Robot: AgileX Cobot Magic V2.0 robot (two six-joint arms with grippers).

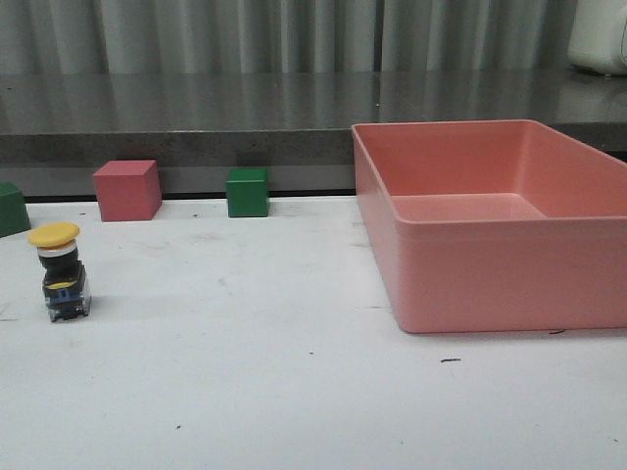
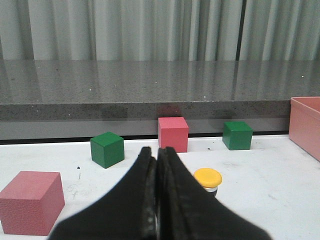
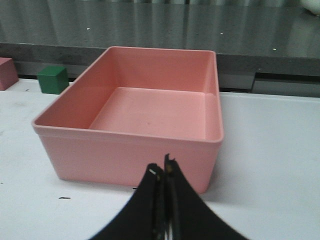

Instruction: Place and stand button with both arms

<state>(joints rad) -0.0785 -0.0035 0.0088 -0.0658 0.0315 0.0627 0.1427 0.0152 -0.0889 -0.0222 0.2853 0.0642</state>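
At the table's left side the small yellow-capped push-button switch with its dark blocky base [image 1: 62,272] already stands upright and free, so the standing looks done, while the left gripper [image 2: 157,159] is clenched empty near it and the right gripper [image 3: 163,172], likewise clenched empty, faces the empty pink plastic bin [image 3: 131,135].
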